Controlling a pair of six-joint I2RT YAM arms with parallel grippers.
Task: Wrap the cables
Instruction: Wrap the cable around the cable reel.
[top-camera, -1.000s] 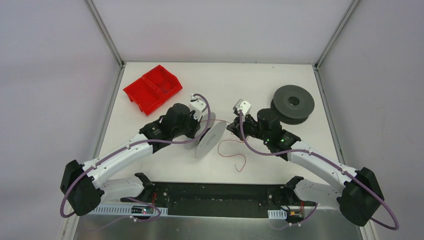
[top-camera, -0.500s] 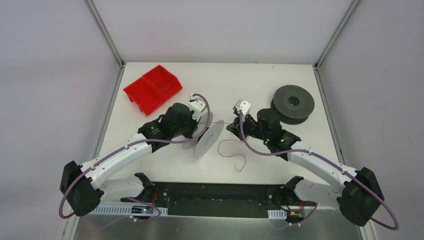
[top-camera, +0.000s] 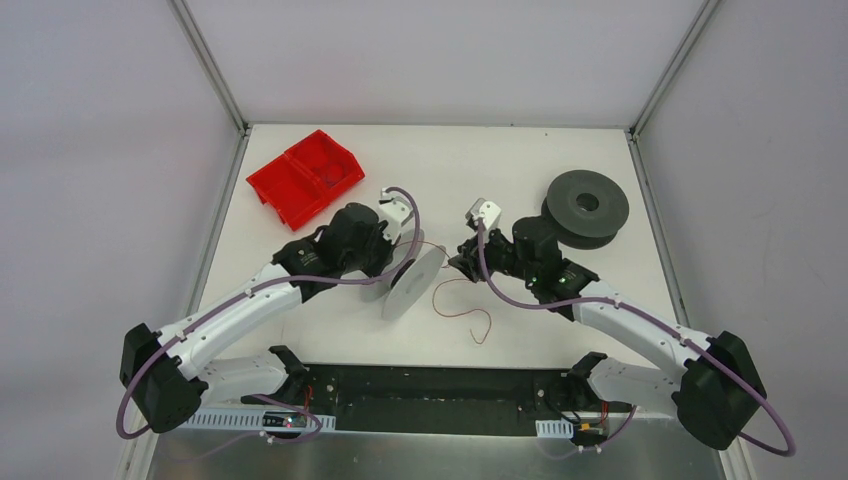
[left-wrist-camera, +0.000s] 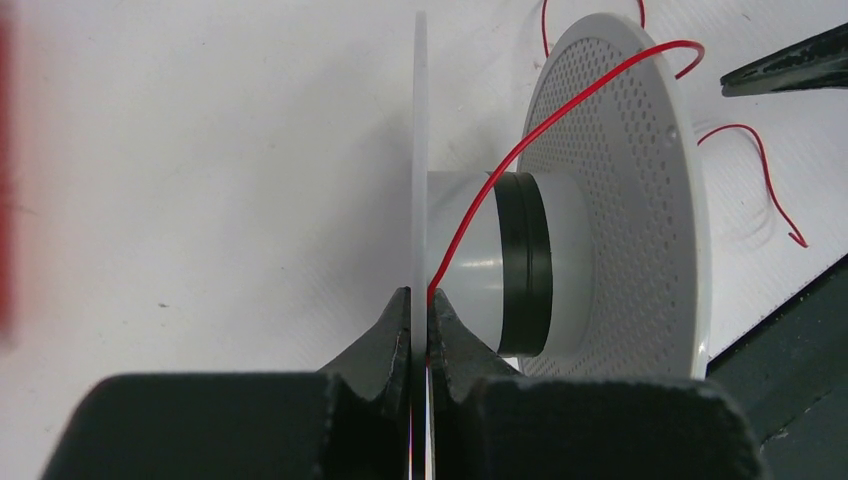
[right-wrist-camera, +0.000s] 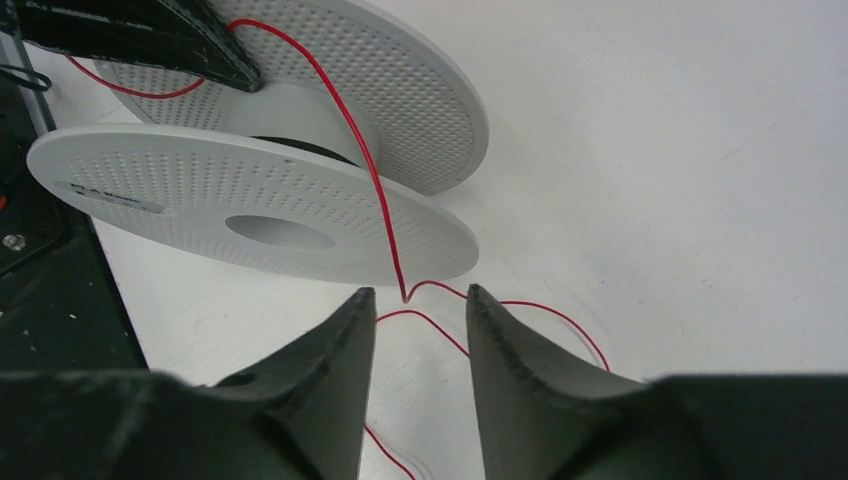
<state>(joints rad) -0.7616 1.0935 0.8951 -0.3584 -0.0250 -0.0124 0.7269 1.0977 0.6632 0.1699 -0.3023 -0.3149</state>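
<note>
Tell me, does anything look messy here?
Yes: the red wire hangs over the rim of the spool and trails in loose curls across the table instead of being wound up. The right fingers stand open around it.

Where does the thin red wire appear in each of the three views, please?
Top external: the thin red wire curls just right of the white perforated spool.
Left wrist: centre, the wire arcing from the left gripper over the spool rim.
Right wrist: centre, the wire dropping off the spool toward the right gripper.
Shared landmark: the spool.
</note>
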